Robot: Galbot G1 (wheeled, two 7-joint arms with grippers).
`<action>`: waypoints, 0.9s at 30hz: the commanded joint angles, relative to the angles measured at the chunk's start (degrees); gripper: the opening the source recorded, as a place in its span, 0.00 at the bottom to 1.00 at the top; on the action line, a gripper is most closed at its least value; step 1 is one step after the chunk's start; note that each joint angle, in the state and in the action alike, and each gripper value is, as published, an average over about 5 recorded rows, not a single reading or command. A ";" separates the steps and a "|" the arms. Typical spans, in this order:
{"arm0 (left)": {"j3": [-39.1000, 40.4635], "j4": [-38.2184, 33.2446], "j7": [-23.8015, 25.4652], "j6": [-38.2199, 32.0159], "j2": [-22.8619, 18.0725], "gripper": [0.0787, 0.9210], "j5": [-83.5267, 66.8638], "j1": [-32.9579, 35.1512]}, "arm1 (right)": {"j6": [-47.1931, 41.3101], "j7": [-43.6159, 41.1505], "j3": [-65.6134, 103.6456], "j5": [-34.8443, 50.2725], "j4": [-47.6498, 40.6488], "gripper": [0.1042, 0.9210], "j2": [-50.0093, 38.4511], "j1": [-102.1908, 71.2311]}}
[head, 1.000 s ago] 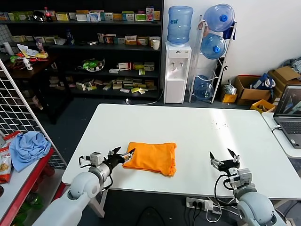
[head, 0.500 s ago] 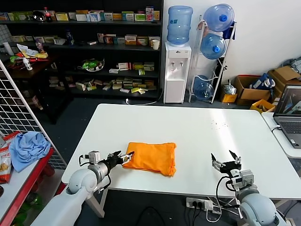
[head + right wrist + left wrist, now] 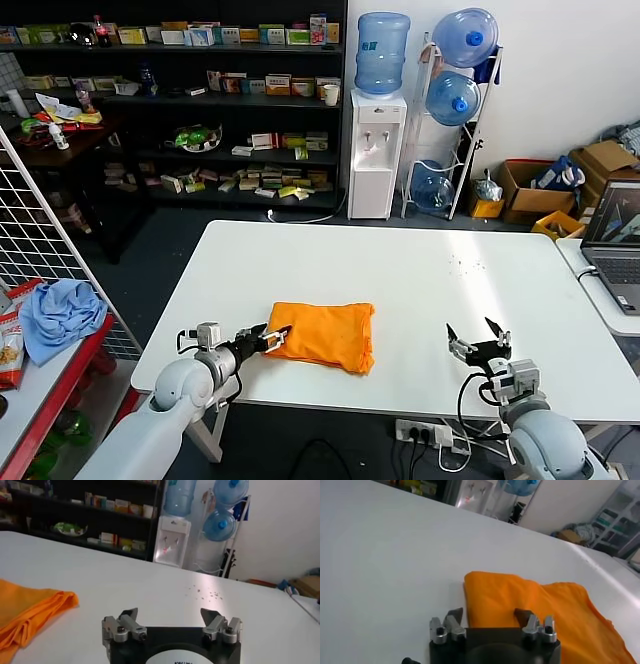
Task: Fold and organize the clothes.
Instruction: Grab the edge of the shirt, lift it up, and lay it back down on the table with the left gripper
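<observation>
1. Left gripper (image 3: 268,338): I have it at the near-left edge of the folded orange T-shirt (image 3: 325,335). In the left wrist view the jaws stand apart, one fingertip (image 3: 522,614) over the cloth and the other beside its corner on the bare table; nothing is clamped yet.

2. Right gripper (image 3: 478,343): jaws spread wide, holding nothing, parked over the white table (image 3: 440,260) near its front edge, well apart from the shirt.

3. Task item: the T-shirt lies as a compact folded rectangle at the front centre-left of the table. Stacked layers show along its open edge in the right wrist view (image 3: 30,611). No lettering is visible.

4. Handling, my judgement: light, soft, limp cotton. It will sag and the layers may slide apart if pinched at one corner only. I would take it at the left edge, jaws biting through all layers, low against the tabletop.

5. Arm pose: left forearm reaches in low from the front-left corner, wrist roughly level, pointing toward the shirt. Right arm is bent near the body, gripper pointing away across the table.
</observation>
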 commanded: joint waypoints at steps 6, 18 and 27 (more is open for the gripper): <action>0.08 -1.25 0.45 -0.45 -0.39 0.49 0.05 0.43 | -0.05 0.24 -0.21 -0.06 0.25 0.88 0.17 -0.14; -1.76 -4.12 -3.06 -2.29 1.15 0.09 -0.22 2.93 | -0.09 1.24 -1.14 -0.74 0.91 0.88 0.17 0.17; -7.62 -5.75 -6.23 -1.02 9.98 0.06 1.44 4.75 | -0.55 2.25 -2.57 -1.15 1.44 0.88 -0.08 2.08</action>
